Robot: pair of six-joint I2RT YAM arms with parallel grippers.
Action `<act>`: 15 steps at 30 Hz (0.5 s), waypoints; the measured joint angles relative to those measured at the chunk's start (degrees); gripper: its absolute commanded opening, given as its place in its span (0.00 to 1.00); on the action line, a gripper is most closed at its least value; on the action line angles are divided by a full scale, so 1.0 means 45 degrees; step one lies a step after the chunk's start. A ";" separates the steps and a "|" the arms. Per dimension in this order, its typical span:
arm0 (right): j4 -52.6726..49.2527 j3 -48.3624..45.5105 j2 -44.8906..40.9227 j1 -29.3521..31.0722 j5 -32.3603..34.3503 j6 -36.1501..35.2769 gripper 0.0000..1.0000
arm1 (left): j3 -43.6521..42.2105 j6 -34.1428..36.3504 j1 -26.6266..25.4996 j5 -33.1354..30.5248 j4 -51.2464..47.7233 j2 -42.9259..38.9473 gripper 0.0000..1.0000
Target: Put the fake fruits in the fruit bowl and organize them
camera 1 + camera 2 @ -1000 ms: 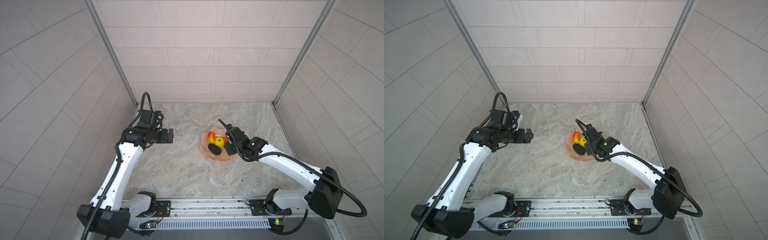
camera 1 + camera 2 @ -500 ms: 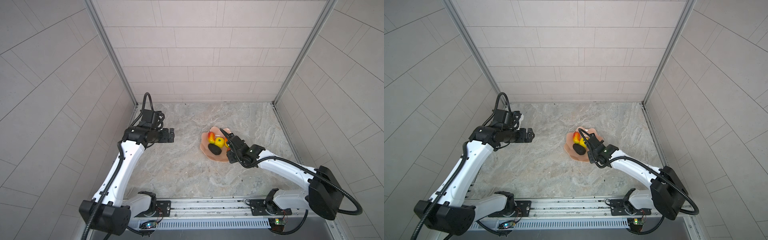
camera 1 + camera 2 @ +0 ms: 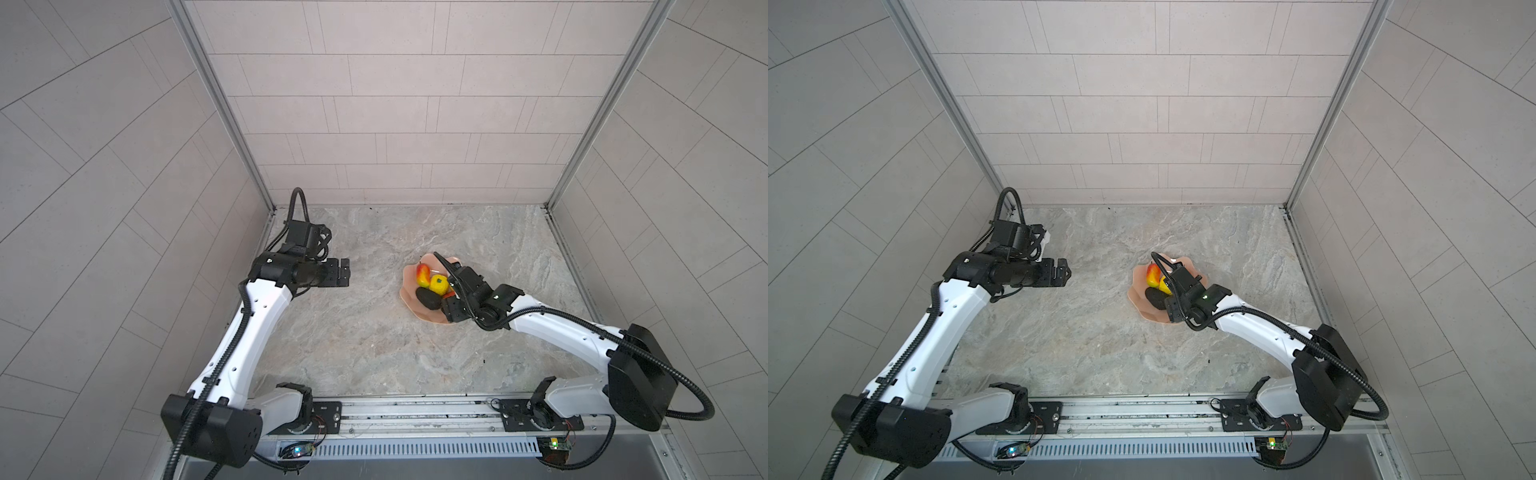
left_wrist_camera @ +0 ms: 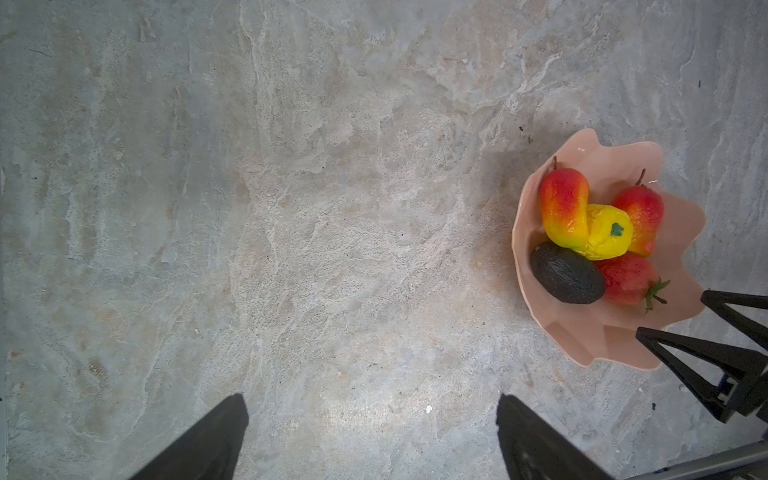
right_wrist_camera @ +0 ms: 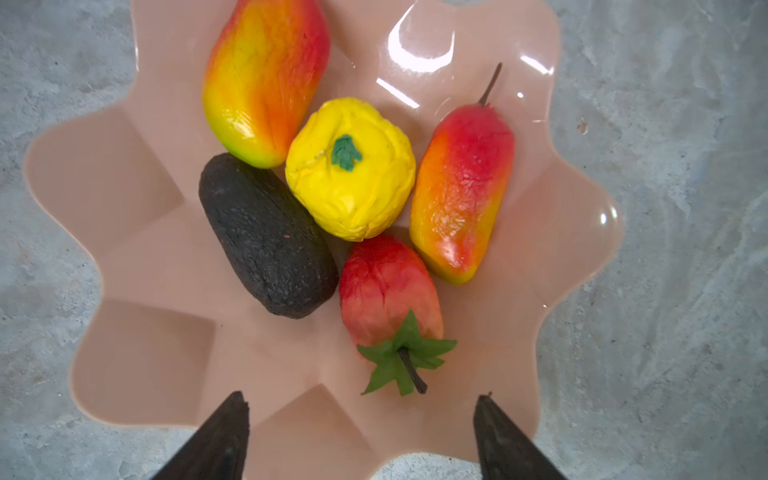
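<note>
The salmon-pink fruit bowl with its wavy rim sits right of the table's middle in both top views. Inside it lie two red-orange-yellow mangoes, a bumpy yellow citrus, a dark avocado and a red strawberry with green leaves. My right gripper hangs open over the bowl's near rim, just short of the strawberry's stem, with nothing between its fingers. My left gripper is open above bare table, well left of the bowl.
The marble-patterned table is closed in by tiled walls at the left, back and right. A metal rail carrying both arm bases runs along the front edge. No loose fruit lies on the table outside the bowl.
My right gripper's jaws have spread apart, and it has stayed over the bowl. The left arm has barely moved.
</note>
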 measured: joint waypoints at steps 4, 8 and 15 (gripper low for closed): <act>0.0170 -0.0180 -0.1564 -0.0316 0.1447 -0.0777 0.99 | -0.0617 -0.0010 0.0000 -0.0797 0.1073 -0.0063 1.00; 0.3167 -0.1987 -0.3997 -0.1758 0.3060 -0.1923 1.00 | -0.2691 0.0131 0.0000 -0.1812 0.4022 -0.0588 1.00; 0.9384 -0.5265 -0.3084 -0.5751 0.3657 -0.3293 1.00 | -0.7592 0.0719 0.0068 -0.4862 1.0899 -0.0651 1.00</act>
